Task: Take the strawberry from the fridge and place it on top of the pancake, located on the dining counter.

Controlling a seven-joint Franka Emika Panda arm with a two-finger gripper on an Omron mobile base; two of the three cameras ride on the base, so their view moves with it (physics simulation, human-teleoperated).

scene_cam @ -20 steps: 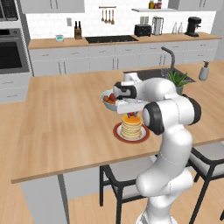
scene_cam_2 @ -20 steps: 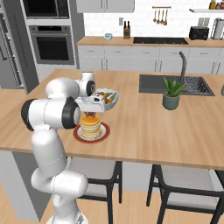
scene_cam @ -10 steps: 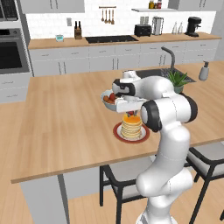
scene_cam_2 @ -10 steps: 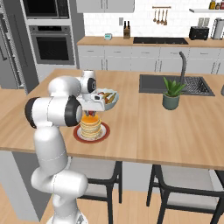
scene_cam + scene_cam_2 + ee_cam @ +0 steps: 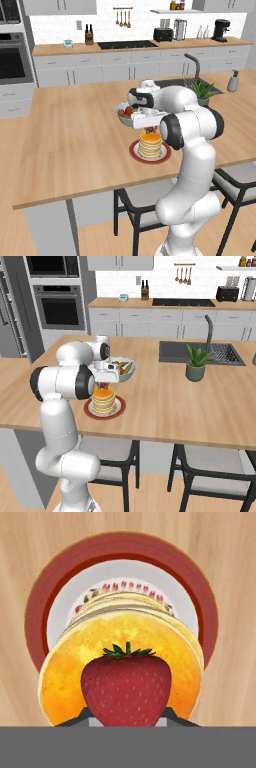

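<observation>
My gripper (image 5: pixel 127 719) is shut on the strawberry (image 5: pixel 126 687), a deep-red berry with a green leafy cap. It hangs just above the orange-yellow top of the pancake (image 5: pixel 65 672), which rests on a dark red plate (image 5: pixel 40 612). From the base, the strawberry (image 5: pixel 149 130) shows as a small red spot under the gripper (image 5: pixel 148 127), right over the pancake (image 5: pixel 150 145). The right base view gives the same: gripper (image 5: pixel 103 383) above the pancake (image 5: pixel 104 402) on its plate (image 5: pixel 89 411), on the dining counter (image 5: pixel 75 145). The fridge is at the far left edge of that view.
A fruit bowl (image 5: pixel 124 112) stands just behind the plate, close to the hand. A potted plant (image 5: pixel 195 363) and the sink (image 5: pixel 220 353) with its tap lie to the right. Dark stools (image 5: pixel 200 461) stand at the counter's near edge. Bare wood stretches to the left.
Hardly anything differs. The hand stays over the pancake stack with the strawberry in its fingers, at nearly the same height.
</observation>
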